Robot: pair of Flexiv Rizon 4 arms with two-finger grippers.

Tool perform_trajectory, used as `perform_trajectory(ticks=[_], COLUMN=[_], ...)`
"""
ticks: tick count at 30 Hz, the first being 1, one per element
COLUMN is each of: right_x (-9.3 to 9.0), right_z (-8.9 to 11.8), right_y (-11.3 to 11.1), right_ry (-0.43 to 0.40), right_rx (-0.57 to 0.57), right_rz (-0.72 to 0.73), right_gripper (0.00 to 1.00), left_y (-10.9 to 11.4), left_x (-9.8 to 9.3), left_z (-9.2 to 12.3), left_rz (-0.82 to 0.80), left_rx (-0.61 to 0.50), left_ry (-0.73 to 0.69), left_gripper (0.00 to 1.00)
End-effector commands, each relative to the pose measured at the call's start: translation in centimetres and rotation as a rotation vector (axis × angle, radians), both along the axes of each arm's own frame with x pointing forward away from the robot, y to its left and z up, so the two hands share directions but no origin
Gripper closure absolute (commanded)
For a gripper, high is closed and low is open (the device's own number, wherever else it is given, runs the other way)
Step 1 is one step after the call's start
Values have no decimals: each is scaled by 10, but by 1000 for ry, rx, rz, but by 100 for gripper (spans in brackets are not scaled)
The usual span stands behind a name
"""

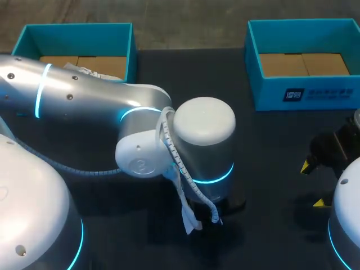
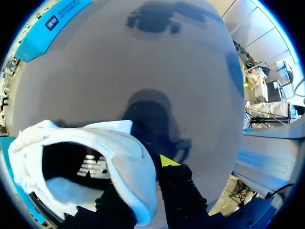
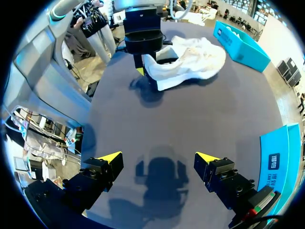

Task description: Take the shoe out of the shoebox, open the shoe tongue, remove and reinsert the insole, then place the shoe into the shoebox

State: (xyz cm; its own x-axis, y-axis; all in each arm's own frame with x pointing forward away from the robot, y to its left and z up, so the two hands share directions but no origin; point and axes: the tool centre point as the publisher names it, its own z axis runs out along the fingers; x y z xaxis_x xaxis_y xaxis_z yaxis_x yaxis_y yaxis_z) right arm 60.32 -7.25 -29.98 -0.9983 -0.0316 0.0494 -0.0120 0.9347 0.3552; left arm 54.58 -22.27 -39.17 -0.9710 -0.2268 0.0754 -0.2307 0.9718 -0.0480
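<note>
The white shoe (image 2: 95, 157) lies on the dark table with its opening towards my left wrist camera. My left gripper (image 2: 140, 179) is shut on the shoe's collar wall, one finger inside the opening and the yellow-tipped finger (image 2: 167, 161) outside. The right wrist view shows the same grip from across the table: the left gripper (image 3: 143, 64) on one end of the shoe (image 3: 190, 59). In the head view my left arm (image 1: 202, 140) hides the shoe. My right gripper (image 3: 157, 160) (image 1: 313, 184) hangs open over bare table at the right, holding nothing.
A blue shoebox (image 1: 79, 39) stands at the back left with something white inside. A second blue box (image 1: 304, 84) with a cardboard floor stands at the back right; its labelled wall (image 3: 281, 162) is close beside my right gripper.
</note>
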Motion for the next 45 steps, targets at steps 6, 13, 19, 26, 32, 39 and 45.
perform_trajectory(ticks=[6, 13, 19, 26, 32, 39, 45], right_x=[-2, -2, -2, -2, -2, -2, -2], right_z=[-1, -1, -1, -1, -1, -1, -1], right_y=[0, 0, 0, 0, 0, 0, 0], right_ry=[-3, -3, -3, -3, -3, -3, -3], right_rx=[-2, -2, -2, -2, -2, -2, -2], right_rz=[-1, -1, -1, -1, -1, -1, -1], right_gripper=[0, 0, 0, 0, 0, 0, 0], left_y=[22, 45, 74, 110, 140, 182, 221], left_x=[19, 37, 61, 96, 121, 165, 198], left_z=[28, 55, 95, 153, 204, 244, 267], left_rz=[-27, -92, -177, -204, -237, -244, -265], left_rx=[-21, -38, -79, -107, -137, -155, -144], left_ry=[-21, -22, -2, -18, -23, -1, -5], left_gripper=[100, 100, 100, 100, 100, 100, 100])
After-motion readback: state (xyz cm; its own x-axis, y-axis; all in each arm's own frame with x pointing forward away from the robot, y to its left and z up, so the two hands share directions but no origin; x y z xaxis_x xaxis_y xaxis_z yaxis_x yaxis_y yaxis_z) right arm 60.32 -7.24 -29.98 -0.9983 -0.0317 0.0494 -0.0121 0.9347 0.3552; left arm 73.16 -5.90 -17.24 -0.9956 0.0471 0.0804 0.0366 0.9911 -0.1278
